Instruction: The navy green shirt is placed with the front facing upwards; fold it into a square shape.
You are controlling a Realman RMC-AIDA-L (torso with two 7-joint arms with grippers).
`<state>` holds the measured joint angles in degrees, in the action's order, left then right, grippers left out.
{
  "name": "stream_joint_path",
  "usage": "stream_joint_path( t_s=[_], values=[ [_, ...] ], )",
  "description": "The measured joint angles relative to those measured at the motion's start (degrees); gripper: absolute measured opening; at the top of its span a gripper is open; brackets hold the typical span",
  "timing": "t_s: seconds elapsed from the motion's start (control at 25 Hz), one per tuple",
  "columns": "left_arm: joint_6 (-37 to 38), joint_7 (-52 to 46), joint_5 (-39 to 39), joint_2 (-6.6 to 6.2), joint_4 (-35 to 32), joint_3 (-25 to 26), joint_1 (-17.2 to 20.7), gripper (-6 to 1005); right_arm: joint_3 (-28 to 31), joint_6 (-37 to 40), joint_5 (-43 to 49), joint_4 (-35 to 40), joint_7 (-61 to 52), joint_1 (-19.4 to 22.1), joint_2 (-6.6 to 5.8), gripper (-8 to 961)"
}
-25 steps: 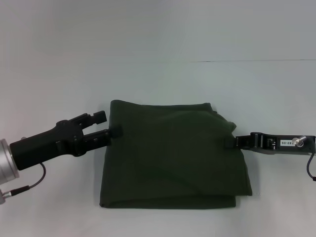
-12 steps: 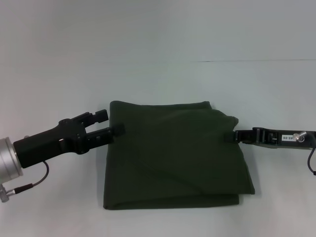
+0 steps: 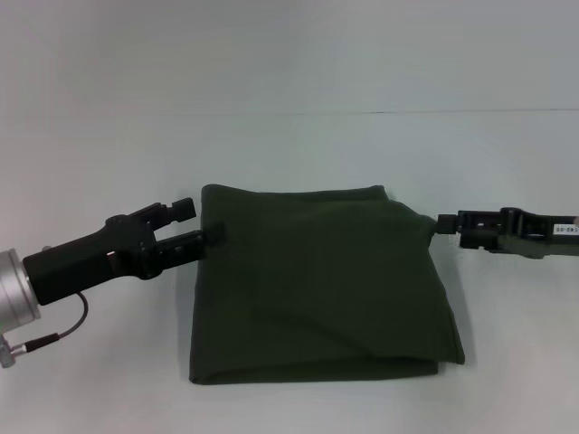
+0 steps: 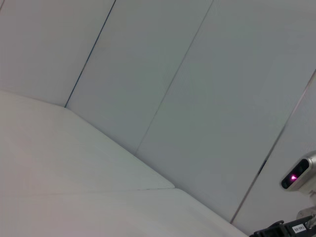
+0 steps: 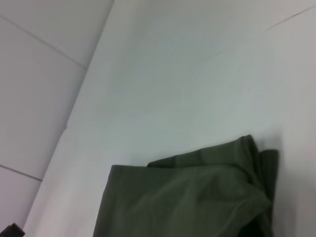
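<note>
The navy green shirt [image 3: 317, 285] lay folded into a roughly square bundle on the white table [image 3: 289, 145], in the middle of the head view, with a diagonal crease running across its top layer. Its plain fabric faced up and its far right corner bunched slightly. In the right wrist view the shirt [image 5: 197, 197] showed the same bunched corner, with layered folds along one edge.

The left gripper [image 3: 201, 223] sat at the shirt's left edge near the far corner, its fingers spread, the lower one hovering above the cloth edge. The right gripper [image 3: 443, 222] was at the shirt's far right corner, tip just at the fabric; its fingers were partly apart.
</note>
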<state>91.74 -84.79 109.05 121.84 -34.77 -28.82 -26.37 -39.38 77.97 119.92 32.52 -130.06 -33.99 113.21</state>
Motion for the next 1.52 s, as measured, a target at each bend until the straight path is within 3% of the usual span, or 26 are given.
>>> stream_joint_path(
  t_s=[0.24, 0.44, 0.72, 1.08, 1.28, 1.52],
  values=[
    [-0.3, 0.3, 0.3, -0.54, -0.3, 0.0, 0.2, 886, -0.4, 1.5, 0.3, -2.5, -2.9, -0.6, -0.99, 781],
    [-1.6, 1.0, 0.4, -0.68, -0.4, 0.0, 0.4, 885, -0.3, 0.2, 0.2, -6.9, -2.6, -1.8, -0.44, 840],
    [-3.6, 1.4, 0.4, -0.72, -0.5, -0.1, 0.2, 886, -0.3, -1.3, 0.0, -8.5, -2.4, -2.9, 2.06, 840],
    [-4.5, 2.4, 0.4, -0.68, -0.3, 0.0, 0.2, 886, 0.0, -5.0, -0.5, -11.2, -1.9, -3.8, 3.65, 839],
    [-5.0, 3.0, 0.3, -0.65, 0.0, 0.0, 0.2, 886, 0.1, -8.7, -4.6, -11.7, 2.1, -3.9, 5.28, 839],
    [-5.3, 3.1, 0.2, -0.56, 0.1, -0.2, 0.1, 885, 0.1, -12.2, -10.4, -13.9, 7.9, -4.4, 6.09, 837]
  ],
)
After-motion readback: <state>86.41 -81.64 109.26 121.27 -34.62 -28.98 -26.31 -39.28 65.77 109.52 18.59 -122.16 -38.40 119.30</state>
